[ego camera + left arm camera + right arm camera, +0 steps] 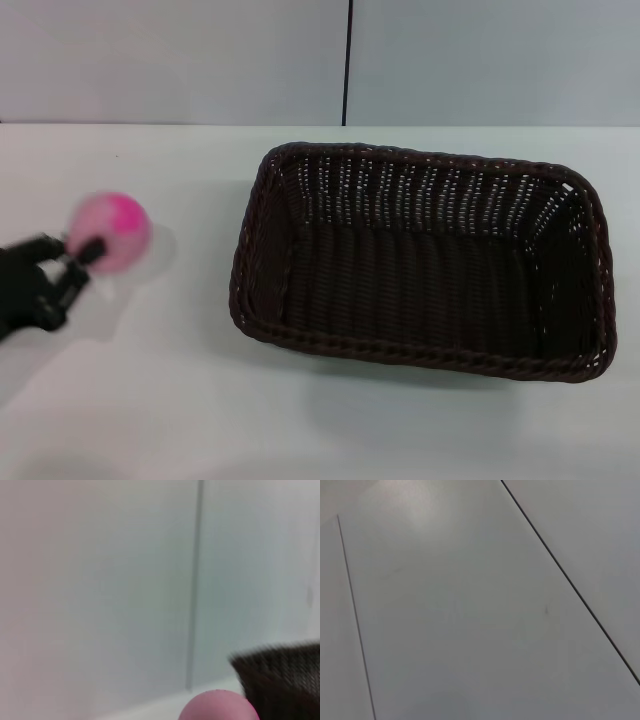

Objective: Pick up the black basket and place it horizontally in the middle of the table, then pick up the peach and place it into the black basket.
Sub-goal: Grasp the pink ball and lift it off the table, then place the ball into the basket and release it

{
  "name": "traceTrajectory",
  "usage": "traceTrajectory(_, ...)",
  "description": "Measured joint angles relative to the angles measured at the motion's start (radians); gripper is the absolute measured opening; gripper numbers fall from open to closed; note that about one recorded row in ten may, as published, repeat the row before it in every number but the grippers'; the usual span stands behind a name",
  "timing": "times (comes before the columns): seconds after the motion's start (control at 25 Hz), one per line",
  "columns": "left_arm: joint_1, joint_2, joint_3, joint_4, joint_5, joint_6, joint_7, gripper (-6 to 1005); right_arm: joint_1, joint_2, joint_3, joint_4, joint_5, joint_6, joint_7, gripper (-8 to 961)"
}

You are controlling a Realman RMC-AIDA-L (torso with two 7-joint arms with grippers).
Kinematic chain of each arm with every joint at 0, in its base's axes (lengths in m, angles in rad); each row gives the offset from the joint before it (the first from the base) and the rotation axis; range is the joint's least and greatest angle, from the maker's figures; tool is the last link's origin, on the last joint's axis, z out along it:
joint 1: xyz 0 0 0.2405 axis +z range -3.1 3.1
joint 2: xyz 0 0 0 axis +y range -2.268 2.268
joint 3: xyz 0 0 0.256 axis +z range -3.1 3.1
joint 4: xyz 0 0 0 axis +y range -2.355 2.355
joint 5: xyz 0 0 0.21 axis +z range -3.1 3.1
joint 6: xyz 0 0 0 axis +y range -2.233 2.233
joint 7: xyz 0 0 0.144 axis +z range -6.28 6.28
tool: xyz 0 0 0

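The black basket (420, 262) lies lengthwise across the white table (300, 420), right of centre, open side up and empty. My left gripper (88, 255) is at the table's left side, shut on the peach (112, 230), a pale pink ball with a magenta blotch, held slightly above the table and blurred. The gripper and peach are well left of the basket's left rim. In the left wrist view the peach (218, 707) shows close up, with a basket corner (280, 680) beyond it. The right gripper is out of view.
A pale wall with a dark vertical seam (348, 60) runs behind the table's far edge. The right wrist view shows only grey panels with thin seams (570, 585).
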Motion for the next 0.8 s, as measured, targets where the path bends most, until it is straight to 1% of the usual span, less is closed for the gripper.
traceTrajectory(0.12, -0.006, 0.0, -0.015, 0.021, -0.024, 0.034, -0.011, 187, 0.006, 0.0, 0.0, 0.0, 0.0, 0.0, 0.001, 702)
traceTrajectory(0.16, -0.025, 0.0, -0.018, 0.032, -0.045, 0.079, -0.02, 180, 0.009, 0.0, -0.002, 0.001, 0.0, 0.0, 0.001, 702)
traceTrajectory(0.24, -0.051, -0.002, -0.014, 0.031, -0.049, 0.114, -0.022, 159, 0.011, 0.0, -0.004, 0.001, 0.0, 0.0, 0.002, 702)
traceTrajectory(0.28, -0.08, -0.006, -0.001, 0.023, -0.044, 0.141, -0.022, 148, 0.016, 0.0, -0.005, 0.004, 0.0, 0.0, 0.002, 702)
traceTrajectory(0.32, -0.099, -0.008, 0.02, 0.01, -0.042, 0.153, -0.022, 137, 0.019, 0.0, -0.004, 0.006, 0.0, 0.0, 0.002, 702)
traceTrajectory(0.44, -0.099, -0.008, 0.02, 0.01, -0.042, 0.153, -0.022, 121, 0.03, 0.001, -0.001, 0.011, 0.0, 0.0, 0.002, 702)
traceTrajectory(0.48, -0.13, -0.011, 0.059, -0.022, -0.042, 0.163, -0.022, 115, 0.04, 0.002, -0.002, 0.014, 0.0, -0.005, 0.003, 702)
traceTrajectory(0.56, -0.13, -0.011, 0.059, -0.022, -0.042, 0.163, -0.022, 104, 0.046, 0.002, -0.004, 0.015, 0.0, -0.011, 0.003, 702)
traceTrajectory(0.6, -0.192, -0.012, 0.117, -0.099, -0.043, 0.162, -0.022, 99, 0.046, 0.002, -0.004, 0.015, 0.0, -0.011, 0.003, 702)
traceTrajectory(0.64, -0.192, -0.012, 0.117, -0.099, -0.043, 0.162, -0.022, 118, 0.049, 0.002, -0.005, 0.015, 0.0, -0.014, 0.003, 702)
traceTrajectory(0.68, -0.225, -0.013, 0.129, -0.155, -0.041, 0.153, -0.022, 136, 0.05, 0.002, -0.005, 0.018, 0.0, -0.015, 0.003, 702)
traceTrajectory(0.8, -0.225, -0.013, 0.129, -0.155, -0.041, 0.153, -0.022, 192, 0.05, 0.002, -0.004, 0.024, -0.001, -0.015, 0.003, 702)
